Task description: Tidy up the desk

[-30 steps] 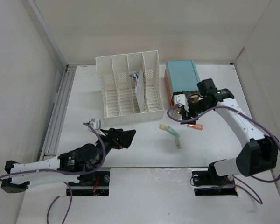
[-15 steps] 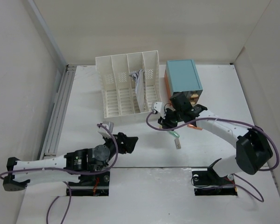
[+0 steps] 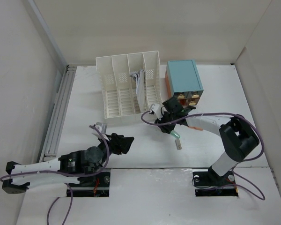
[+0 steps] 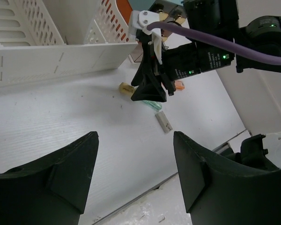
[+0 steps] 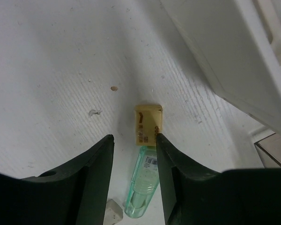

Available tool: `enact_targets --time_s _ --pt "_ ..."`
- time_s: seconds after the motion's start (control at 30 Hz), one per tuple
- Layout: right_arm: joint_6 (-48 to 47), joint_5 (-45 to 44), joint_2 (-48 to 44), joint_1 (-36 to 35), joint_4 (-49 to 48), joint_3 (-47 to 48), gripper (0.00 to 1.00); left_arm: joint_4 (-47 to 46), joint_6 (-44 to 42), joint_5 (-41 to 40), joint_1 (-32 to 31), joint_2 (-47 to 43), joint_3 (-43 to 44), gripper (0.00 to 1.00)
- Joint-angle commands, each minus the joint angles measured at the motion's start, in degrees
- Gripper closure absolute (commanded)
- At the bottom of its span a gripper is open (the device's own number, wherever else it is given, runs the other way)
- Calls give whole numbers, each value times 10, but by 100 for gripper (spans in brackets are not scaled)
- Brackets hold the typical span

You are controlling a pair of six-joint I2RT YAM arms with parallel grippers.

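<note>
The right pincer (image 5: 134,137) straddles a small yellow block on the white counter (image 5: 61,56), jaws narrowly apart, while the left pincer (image 4: 135,136) gapes wide.

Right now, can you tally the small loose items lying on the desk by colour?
Green marker: 1
Yellow block: 1
Grey stick: 1
Orange piece: 1
Total: 4

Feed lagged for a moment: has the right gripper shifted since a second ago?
Yes. The right gripper has swung left, away from the front of the teal box toward the front right corner of the white file rack, now over the yellow block.
</note>
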State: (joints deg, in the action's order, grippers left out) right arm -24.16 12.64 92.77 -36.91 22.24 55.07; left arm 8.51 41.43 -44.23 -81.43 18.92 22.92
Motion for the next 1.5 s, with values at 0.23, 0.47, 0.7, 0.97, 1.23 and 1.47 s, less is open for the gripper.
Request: enact_targets --time_s 0.23,0.47,0.7,0.97,1.23,1.47 --pt "15 -18 31 -6 -28 34 52 2 0 -2 -3 -22 -3 39" --pt "20 -30 50 -6 -28 39 50 7 -6 3 -3 -27 -3 39" --pt "20 -30 51 -6 -28 39 91 7 -6 8 -3 -38 -9 39" --pt "-22 -7 -53 -6 -12 57 100 7 -6 13 -3 -38 -9 39" --pt "-41 -151 -135 19 -4 111 100 7 -6 19 -3 -28 -3 39" --pt "-11 -184 -85 90 9 143 100 -28 -16 37 -3 9 2 37"
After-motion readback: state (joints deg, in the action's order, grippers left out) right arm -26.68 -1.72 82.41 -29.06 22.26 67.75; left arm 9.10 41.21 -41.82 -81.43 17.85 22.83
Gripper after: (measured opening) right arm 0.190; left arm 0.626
